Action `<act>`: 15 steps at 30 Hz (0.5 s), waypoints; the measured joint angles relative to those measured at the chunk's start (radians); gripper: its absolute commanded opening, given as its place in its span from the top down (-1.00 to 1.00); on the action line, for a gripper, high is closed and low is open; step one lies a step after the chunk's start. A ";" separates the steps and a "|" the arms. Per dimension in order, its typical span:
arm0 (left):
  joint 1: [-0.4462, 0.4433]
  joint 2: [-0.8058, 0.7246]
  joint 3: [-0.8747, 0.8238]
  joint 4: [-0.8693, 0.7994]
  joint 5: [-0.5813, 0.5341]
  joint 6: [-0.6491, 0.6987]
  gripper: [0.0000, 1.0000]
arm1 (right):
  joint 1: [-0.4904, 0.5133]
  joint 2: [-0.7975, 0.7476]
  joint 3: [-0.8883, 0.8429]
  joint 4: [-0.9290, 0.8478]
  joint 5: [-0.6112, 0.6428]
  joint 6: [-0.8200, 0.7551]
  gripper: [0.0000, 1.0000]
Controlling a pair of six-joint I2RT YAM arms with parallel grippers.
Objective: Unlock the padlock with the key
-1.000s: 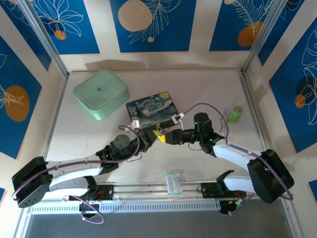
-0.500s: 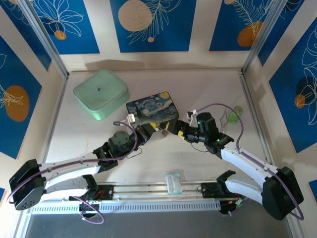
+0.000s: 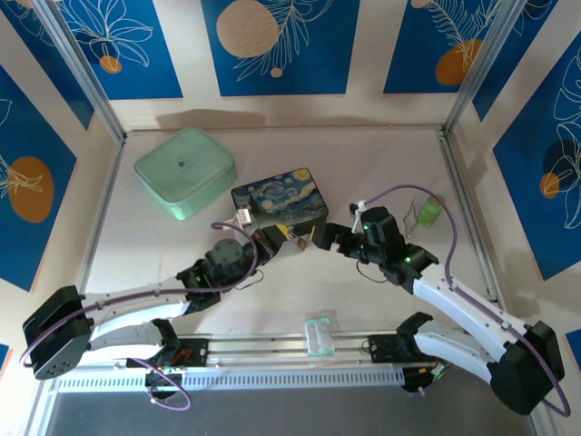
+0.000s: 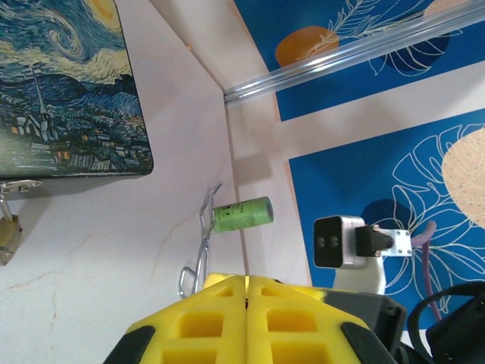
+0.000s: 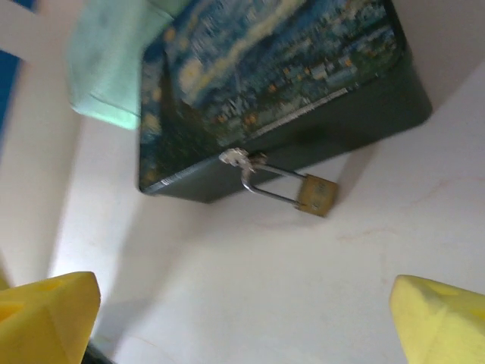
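The padlock (image 5: pixel 314 195), brass body on a silver shackle, hangs from the hasp on the front of the starry-night tin (image 5: pixel 280 83) and rests on the table. In the left wrist view its body (image 4: pixel 7 231) shows at the left edge. My right gripper (image 5: pixel 242 311) is open wide, a little in front of the padlock, with nothing between its yellow fingers. My left gripper (image 4: pixel 248 279) is shut, pads pressed together. The key is hidden, and I cannot tell whether it is pinched there. From above, both grippers (image 3: pixel 275 238) (image 3: pixel 322 236) sit at the tin's (image 3: pixel 280 202) front edge.
A mint-green box (image 3: pixel 184 171) lies at the back left. A green cylinder (image 4: pixel 242 214) and a bent silver wire (image 4: pixel 198 243) lie by the right wall. A clear packet (image 3: pixel 319 333) sits on the rail between the arm bases.
The right gripper has pulled back to the right, away from the left gripper's tip, and opened wide. The left gripper has stayed shut and shifted slightly toward the tin.
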 measured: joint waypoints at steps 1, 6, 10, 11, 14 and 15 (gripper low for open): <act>0.000 0.003 0.000 0.001 -0.002 0.000 1.00 | -0.021 -0.016 -0.035 0.060 -0.036 0.032 -0.73; 0.000 0.021 0.000 0.038 -0.006 0.000 1.00 | -0.071 0.011 -0.209 0.414 -0.188 0.250 -0.22; 0.000 0.031 0.000 0.076 -0.006 -0.001 1.00 | -0.027 0.056 -0.224 0.584 -0.243 0.371 0.52; 0.000 0.035 0.000 0.089 -0.006 -0.001 1.00 | -0.007 0.056 -0.222 0.620 -0.248 0.395 0.64; 0.000 0.052 0.000 0.121 -0.006 -0.004 1.00 | 0.040 0.058 -0.208 0.684 -0.253 0.441 0.50; 0.000 0.056 0.000 0.128 -0.006 -0.009 1.00 | 0.050 0.061 -0.203 0.700 -0.253 0.447 0.42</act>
